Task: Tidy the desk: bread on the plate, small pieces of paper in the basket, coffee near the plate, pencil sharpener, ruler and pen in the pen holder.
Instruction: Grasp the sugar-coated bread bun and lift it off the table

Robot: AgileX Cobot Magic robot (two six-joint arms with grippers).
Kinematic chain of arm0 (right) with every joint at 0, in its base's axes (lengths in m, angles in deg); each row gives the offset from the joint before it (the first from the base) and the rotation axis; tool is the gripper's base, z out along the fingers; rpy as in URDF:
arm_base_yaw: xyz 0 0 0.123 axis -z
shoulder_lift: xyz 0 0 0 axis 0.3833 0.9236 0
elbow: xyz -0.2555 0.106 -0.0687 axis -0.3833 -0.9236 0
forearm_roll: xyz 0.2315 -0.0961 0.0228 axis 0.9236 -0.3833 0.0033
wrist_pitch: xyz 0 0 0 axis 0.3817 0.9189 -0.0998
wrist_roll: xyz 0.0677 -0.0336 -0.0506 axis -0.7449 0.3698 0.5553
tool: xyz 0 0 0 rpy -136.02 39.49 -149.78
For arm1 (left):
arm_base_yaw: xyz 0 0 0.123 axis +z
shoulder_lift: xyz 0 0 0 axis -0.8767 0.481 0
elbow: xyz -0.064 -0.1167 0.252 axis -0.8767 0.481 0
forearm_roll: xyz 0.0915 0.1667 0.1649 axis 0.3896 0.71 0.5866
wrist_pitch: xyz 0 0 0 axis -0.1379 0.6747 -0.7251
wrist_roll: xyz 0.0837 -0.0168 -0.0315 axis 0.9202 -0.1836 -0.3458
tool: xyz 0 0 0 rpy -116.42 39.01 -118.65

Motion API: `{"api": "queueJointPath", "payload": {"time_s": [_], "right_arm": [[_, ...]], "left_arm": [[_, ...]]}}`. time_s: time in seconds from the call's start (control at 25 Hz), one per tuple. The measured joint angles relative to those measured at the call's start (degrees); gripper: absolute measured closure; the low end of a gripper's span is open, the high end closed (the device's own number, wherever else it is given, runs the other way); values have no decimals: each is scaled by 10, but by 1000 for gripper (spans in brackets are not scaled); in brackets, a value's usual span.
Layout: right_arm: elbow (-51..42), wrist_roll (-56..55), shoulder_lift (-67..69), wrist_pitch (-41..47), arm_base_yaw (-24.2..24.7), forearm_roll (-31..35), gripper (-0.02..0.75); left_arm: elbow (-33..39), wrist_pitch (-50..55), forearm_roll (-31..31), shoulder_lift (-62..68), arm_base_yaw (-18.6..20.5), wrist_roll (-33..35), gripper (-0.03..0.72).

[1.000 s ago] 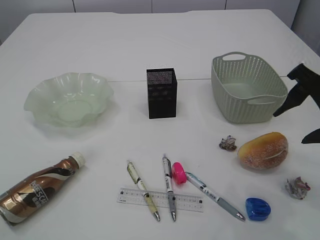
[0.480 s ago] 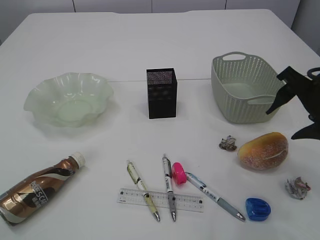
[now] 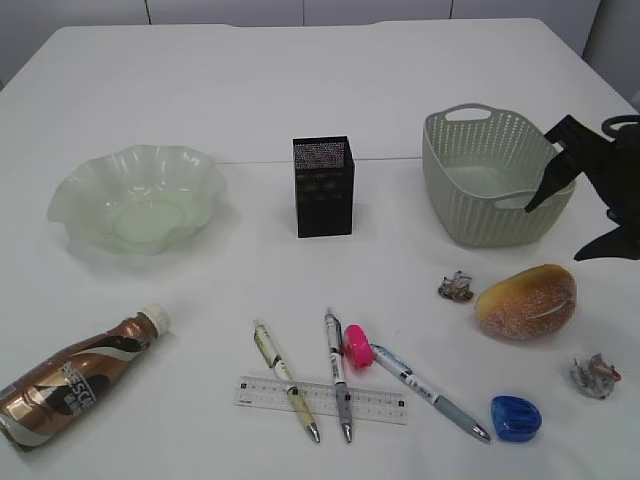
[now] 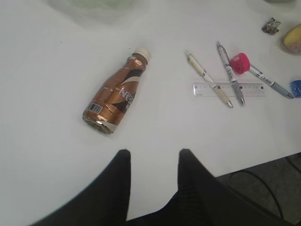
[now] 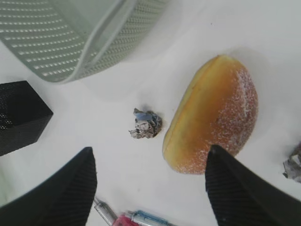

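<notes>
A: Where is the right pincer (image 5: 148,174) sitting?

B: It is hovering above the bread (image 3: 527,300), fingers spread wide, gripping nothing. The bread is lying on the bench (image 3: 300,90) in front of the basket (image 3: 495,175), with a paper scrap (image 3: 456,286) just to its left and another (image 3: 595,375) nearer the front edge.

A: And the left pincer (image 4: 153,157)?

B: It is hanging partly open and empty, near the bench edge, short of the coffee (image 3: 75,375), which is lying on its side.

A: The rest?

B: The plate (image 3: 135,195) is sitting empty at the left, the holder (image 3: 323,186) is standing mid-bench. Three pens (image 3: 338,374) are lying across or beside the ruler (image 3: 322,399), with a pink sharpener (image 3: 357,345) and a blue one (image 3: 516,417).
</notes>
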Motion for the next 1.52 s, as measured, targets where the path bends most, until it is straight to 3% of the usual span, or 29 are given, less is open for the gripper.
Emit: {"api": "queueJointPath", "payload": {"time_s": [0.88, 1.2, 1.52], "right_arm": [[0, -34, 2, 16, 0, 23, 178], [0, -76, 44, 21, 0, 24, 132], [0, -76, 62, 25, 0, 5, 169]], "left_arm": [[0, 0, -1, 0, 0, 0, 438], [0, 0, -2, 0, 0, 0, 438], [0, 0, -2, 0, 0, -4, 438]]}}
